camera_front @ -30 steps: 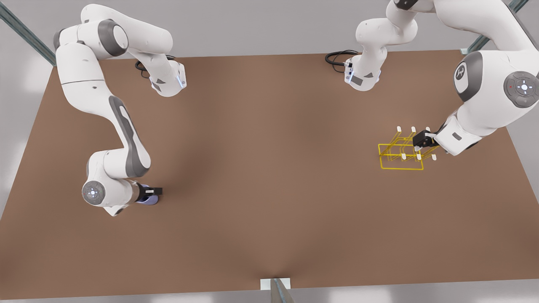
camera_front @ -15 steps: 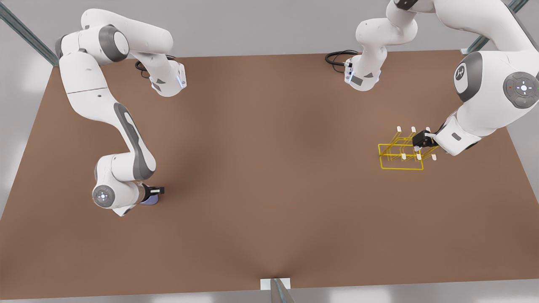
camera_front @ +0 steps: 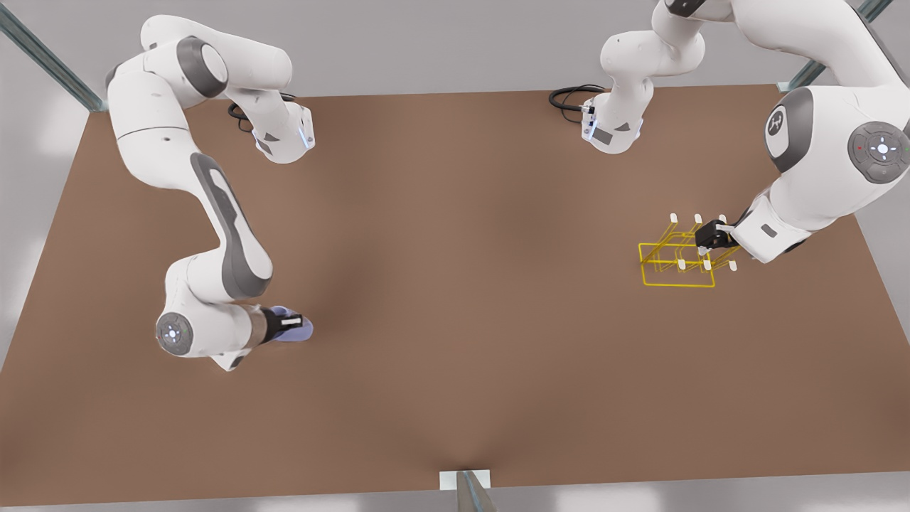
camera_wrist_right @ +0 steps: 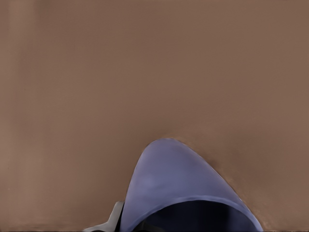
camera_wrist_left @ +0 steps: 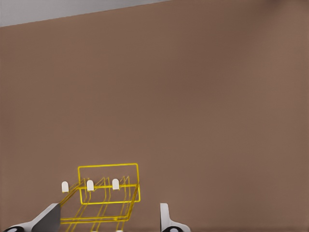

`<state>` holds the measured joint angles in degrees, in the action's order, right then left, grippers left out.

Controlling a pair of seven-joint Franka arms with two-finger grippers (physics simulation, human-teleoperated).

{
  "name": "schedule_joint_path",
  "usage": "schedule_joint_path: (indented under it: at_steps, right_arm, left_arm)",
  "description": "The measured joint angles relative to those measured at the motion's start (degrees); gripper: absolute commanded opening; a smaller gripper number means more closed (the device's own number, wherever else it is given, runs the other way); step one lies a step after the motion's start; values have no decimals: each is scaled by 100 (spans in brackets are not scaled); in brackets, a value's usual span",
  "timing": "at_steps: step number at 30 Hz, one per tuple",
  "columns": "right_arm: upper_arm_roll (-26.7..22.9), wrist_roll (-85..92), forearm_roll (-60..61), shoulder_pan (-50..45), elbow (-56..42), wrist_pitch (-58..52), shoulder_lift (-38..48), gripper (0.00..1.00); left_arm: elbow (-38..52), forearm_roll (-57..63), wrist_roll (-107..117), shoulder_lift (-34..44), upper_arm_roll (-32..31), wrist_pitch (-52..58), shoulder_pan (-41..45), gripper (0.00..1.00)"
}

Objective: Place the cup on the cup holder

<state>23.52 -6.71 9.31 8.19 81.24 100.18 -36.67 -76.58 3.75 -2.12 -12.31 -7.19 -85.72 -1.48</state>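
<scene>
since the cup (camera_front: 295, 328) looks light and smooth, it is gripped by the right gripper (camera_front: 286, 323) at 8 o'clock; the left gripper (camera_front: 711, 238) is held open at the cup holder (camera_front: 675, 274).

Right end effector (camera_front: 290, 323), closed on the cup (camera_front: 298, 330), has shifted toward the front view's right across the tabletop (camera_front: 455, 341) since 1.0 s ago; the cup now protrudes farther past the fingers.

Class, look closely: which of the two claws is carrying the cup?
The right claw, at the front view's left, grips the cup. The left claw sits at the cup holder.
</scene>
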Motion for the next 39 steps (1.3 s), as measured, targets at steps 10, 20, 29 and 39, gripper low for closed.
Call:
schedule_joint_path:
  at_steps: [10, 20, 29, 39]
  right_arm:
    - [31, 573, 4835, -2633, -3092, -635, -3425, 21]
    - [-77, 1757, 6182, -3491, -3830, 208, -4253, 21]
    - [-526, 2623, 6254, -3726, -3825, 691, -4375, 66]
    - [-1139, 3220, 6221, -3579, -3699, 737, -4227, 100]
  left_arm:
    - [2, 0, -1, -25, 0, 1, -1, 100]
    - [1, 0, -1, -33, 0, 1, -1, 100]
    - [4, 0, -3, -34, 0, -5, 1, 100]
    - [8, 0, -4, -42, 0, -13, 8, 100]
